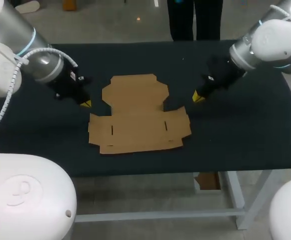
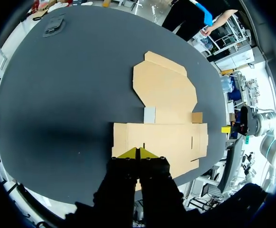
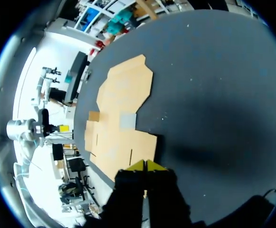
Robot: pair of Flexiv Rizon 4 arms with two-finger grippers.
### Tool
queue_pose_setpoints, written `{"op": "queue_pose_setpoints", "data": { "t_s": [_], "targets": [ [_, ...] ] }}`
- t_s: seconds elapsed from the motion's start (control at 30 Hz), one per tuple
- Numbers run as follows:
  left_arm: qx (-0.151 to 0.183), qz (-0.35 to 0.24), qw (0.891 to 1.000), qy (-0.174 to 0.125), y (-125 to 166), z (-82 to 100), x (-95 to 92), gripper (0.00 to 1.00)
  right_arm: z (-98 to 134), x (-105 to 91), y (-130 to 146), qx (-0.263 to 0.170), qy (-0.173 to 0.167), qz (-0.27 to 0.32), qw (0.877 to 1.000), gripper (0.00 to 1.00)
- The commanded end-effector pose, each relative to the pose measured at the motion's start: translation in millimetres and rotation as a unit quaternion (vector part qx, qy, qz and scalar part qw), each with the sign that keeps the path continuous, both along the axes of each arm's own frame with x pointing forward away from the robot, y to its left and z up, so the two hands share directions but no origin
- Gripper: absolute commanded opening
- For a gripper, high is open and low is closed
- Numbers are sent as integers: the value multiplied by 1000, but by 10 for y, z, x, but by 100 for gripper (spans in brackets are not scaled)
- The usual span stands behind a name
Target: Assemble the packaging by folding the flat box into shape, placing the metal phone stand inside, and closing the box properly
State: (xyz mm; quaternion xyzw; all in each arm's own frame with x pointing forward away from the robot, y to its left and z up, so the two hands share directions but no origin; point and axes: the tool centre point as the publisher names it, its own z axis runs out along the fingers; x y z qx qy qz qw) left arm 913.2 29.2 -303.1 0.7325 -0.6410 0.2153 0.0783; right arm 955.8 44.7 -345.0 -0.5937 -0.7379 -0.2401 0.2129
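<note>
Black table [image 1: 245,130] top, matte, seen from above with both my arms coming in over it from either side.

Cardboard box [image 1: 135,120]: lies mostly flat and unfolded near the middle of the table. The wide panel is toward my side, with two short slits cut in it and flaps at both ends. A narrower panel with clipped corners runs away from me. Two small tabs stand up where the panels meet; the rest lies flat on the surface.

Left gripper [image 1: 86,104]: fingers pressed together, yellow tips meeting in a point, nothing between them. From above the tip sits just beside the left edge of the box, where the narrow panel meets the wide one. In the left wrist view the tips overlap the nearest flap. They do not touch the cardboard but hang well above it.

Right gripper [image 1: 198,96]: fingers likewise pressed together and holding nothing. It is tilted down toward the table, just off the right end of the box near the upper right flap. It touches neither the cardboard nor the table.

Small dark object [image 2: 54,26]: lies flat near a far corner of the table, well apart from the box. Only the left wrist view shows it, and I cannot make out what it is.
</note>
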Motion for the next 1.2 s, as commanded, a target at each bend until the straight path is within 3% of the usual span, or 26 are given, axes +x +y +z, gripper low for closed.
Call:
{"op": "queue_pose_setpoints", "data": {
  "t_s": [0.03,0.3,0.73,1.2],
  "targets": [
    [2,13,1000,-14,70,59,-244,0,-8,-202,-43,3,-8,-4,1000,0],
    [-7,27,1000,-14,164,5,-549,0,-60,-480,-92,8,-13,-6,1000,0],
    [-23,21,1000,-4,122,-146,-860,0,-211,-776,-65,15,-3,0,1000,0],
    [-35,12,999,16,79,-373,-1072,0,-473,-911,50,24,16,12,1000,0]
  ]
}}
